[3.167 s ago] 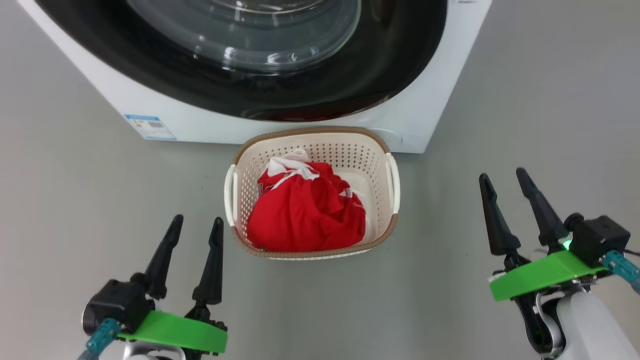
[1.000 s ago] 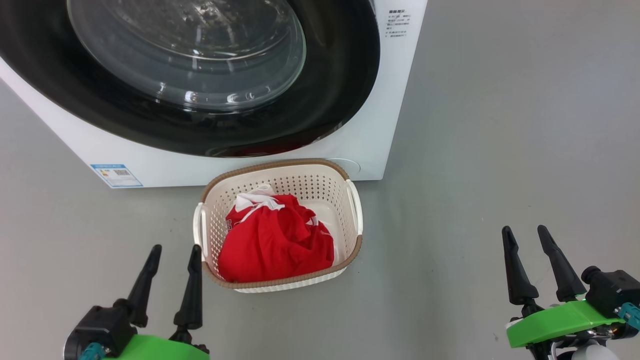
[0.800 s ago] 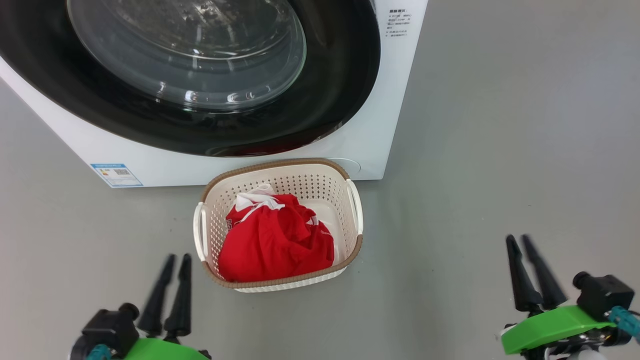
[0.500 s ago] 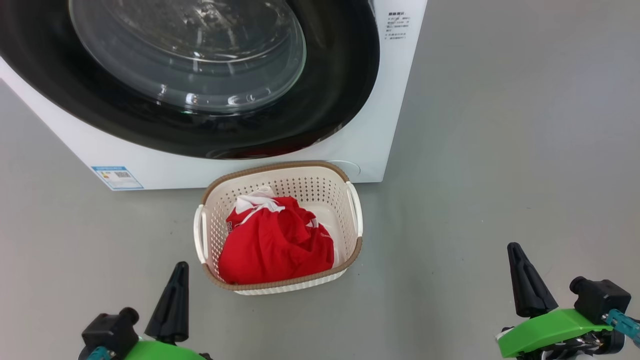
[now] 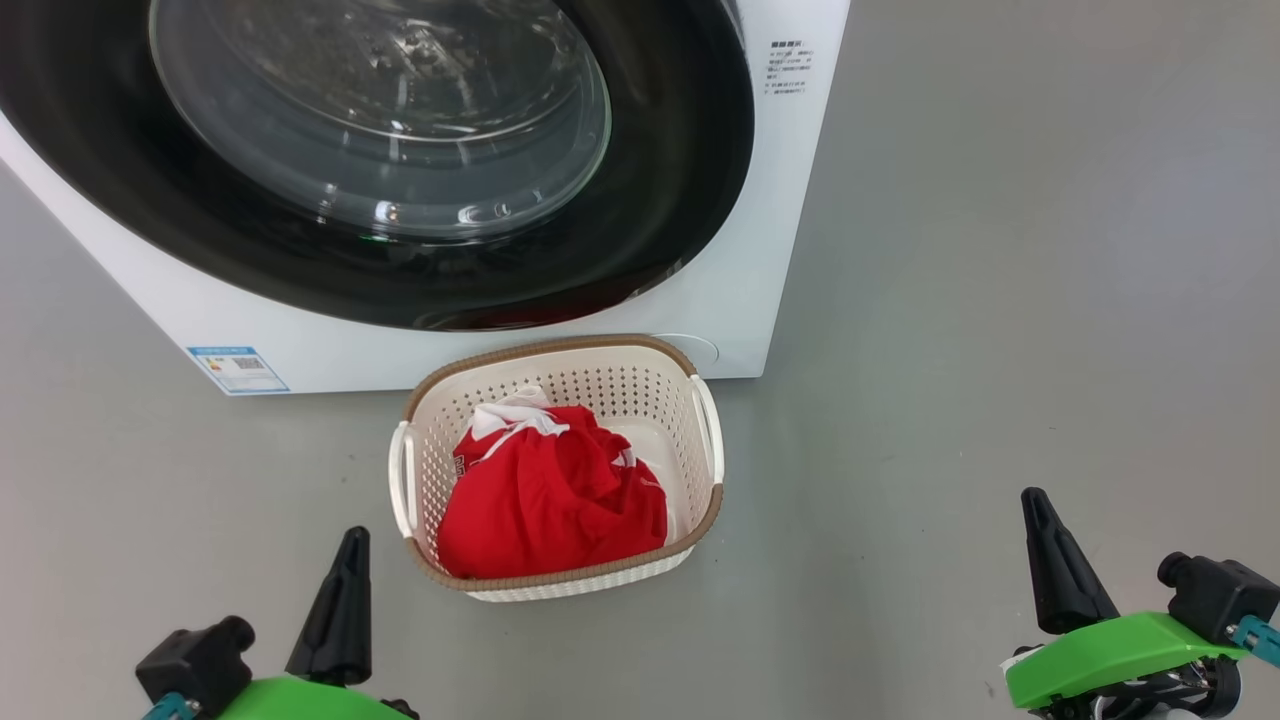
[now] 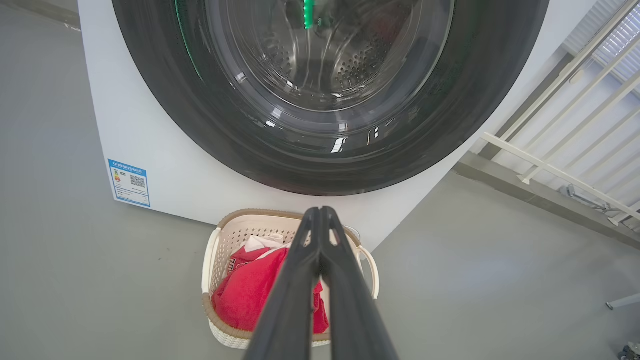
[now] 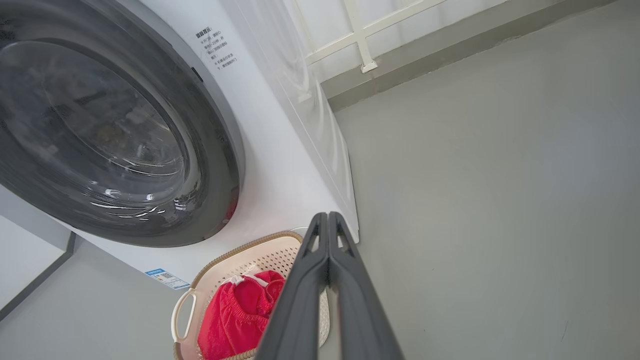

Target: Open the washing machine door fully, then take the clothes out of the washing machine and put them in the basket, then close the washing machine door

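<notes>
You have the washing machine [image 5: 770,250] standing on the grey floor [image 5: 950,350]. Its door [image 5: 660,200] lies closed, flat against the white front. In the left wrist view the perforated drum [image 6: 360,75] shows through the clear glass. A small blue label sticker [image 5: 238,368] sits at the lower left corner of the front.

The basket [image 5: 545,348] stands on the floor just in front of the machine, below the bottom edge of the door. I cannot tell if its far rim touches the machine. The clothes [image 5: 550,500] are inside the basket, as a red heap with a white part at the side toward the machine. The heap fills the left side, and a bare piece of the bottom shows at the right.

The left gripper [image 5: 350,545] is near the basket's near left corner. Its two fingers are pressed together and hold nothing. The right gripper [image 5: 1035,505] is well apart from the basket, on the right. Its fingers are also pressed together and hold nothing.
</notes>
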`<state>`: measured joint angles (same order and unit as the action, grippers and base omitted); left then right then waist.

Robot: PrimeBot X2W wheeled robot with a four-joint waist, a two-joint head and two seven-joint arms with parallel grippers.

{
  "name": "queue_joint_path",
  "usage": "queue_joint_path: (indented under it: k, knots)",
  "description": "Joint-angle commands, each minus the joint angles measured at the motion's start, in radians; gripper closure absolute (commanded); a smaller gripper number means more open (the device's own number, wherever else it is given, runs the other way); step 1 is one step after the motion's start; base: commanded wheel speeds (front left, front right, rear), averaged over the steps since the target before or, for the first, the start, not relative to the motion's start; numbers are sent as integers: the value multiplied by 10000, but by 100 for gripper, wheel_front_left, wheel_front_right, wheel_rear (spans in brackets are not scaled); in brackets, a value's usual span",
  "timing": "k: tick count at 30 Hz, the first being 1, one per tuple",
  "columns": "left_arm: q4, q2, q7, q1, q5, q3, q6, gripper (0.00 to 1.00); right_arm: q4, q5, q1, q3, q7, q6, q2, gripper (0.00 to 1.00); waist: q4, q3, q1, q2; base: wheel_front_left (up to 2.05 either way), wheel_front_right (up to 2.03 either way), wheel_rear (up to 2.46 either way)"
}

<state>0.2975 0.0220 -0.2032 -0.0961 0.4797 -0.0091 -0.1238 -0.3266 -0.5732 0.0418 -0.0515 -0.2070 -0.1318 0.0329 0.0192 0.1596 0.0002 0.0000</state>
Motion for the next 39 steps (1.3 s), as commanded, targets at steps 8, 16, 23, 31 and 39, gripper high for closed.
queue_joint_path:
  k: [8,16,23,31,39]
  knots:
    - [-239,244,197,-51,1158,63,-15,100,308,-1071,153,18,240,3,195,100,-16,-132,-2,0,0,0,0]
    - [-272,291,364,-54,1949,88,-19,100,348,-1782,187,10,425,3,221,100,-29,-236,-2,0,0,0,0]
    - [-303,332,537,-51,2730,121,-23,100,387,-2485,221,-3,614,4,244,100,-42,-340,-2,0,0,0,0]
    - [-335,378,769,-51,3735,172,-28,100,438,-3392,265,-26,863,5,269,100,-58,-475,-2,0,0,0,0]
    - [-361,413,982,-52,4618,225,-33,100,482,-4190,305,-52,1088,5,287,100,-73,-594,-2,0,0,0,0]
